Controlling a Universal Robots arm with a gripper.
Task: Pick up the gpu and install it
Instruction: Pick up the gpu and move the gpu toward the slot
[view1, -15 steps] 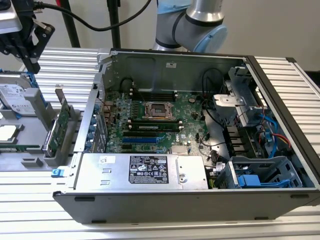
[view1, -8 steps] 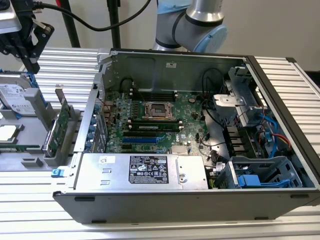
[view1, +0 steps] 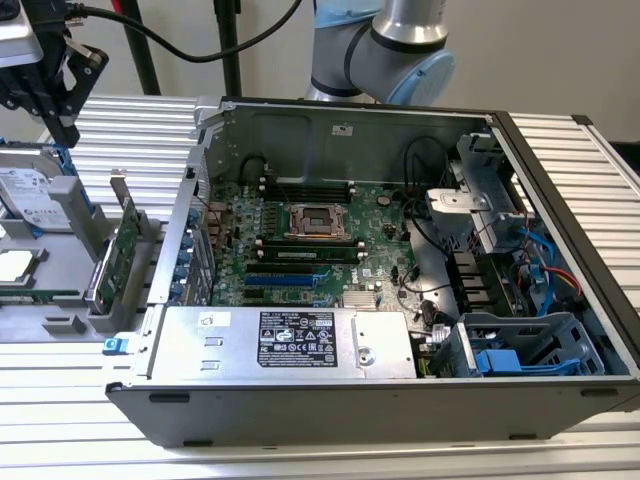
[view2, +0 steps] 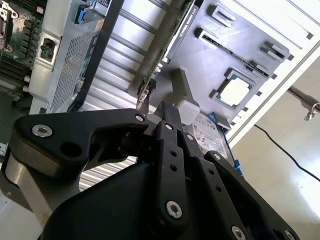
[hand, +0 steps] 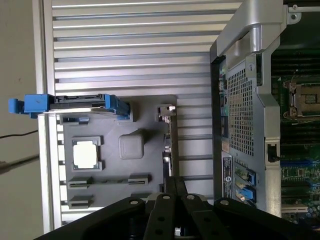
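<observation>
The gpu (view1: 124, 248) stands on edge in a slot of the grey parts tray (view1: 60, 318), at the exterior view's left of the open computer case (view1: 400, 400). Its green face shows in the exterior view. In both wrist views it shows edge-on as a thin strip (hand: 169, 145) (view2: 170, 50). My black gripper (view1: 66, 128) hangs well above the tray, higher than the card and off to the exterior view's left. Its fingers (hand: 174, 182) (view2: 167, 111) look shut, with nothing between them.
The large green motherboard (view1: 300, 235) lies in the case, with blue and black card slots (view1: 285, 272) near its front. A silver power supply (view1: 290, 342) sits in front of it. The tray also holds a hard drive (view1: 35, 195) and a processor chip (hand: 86, 152).
</observation>
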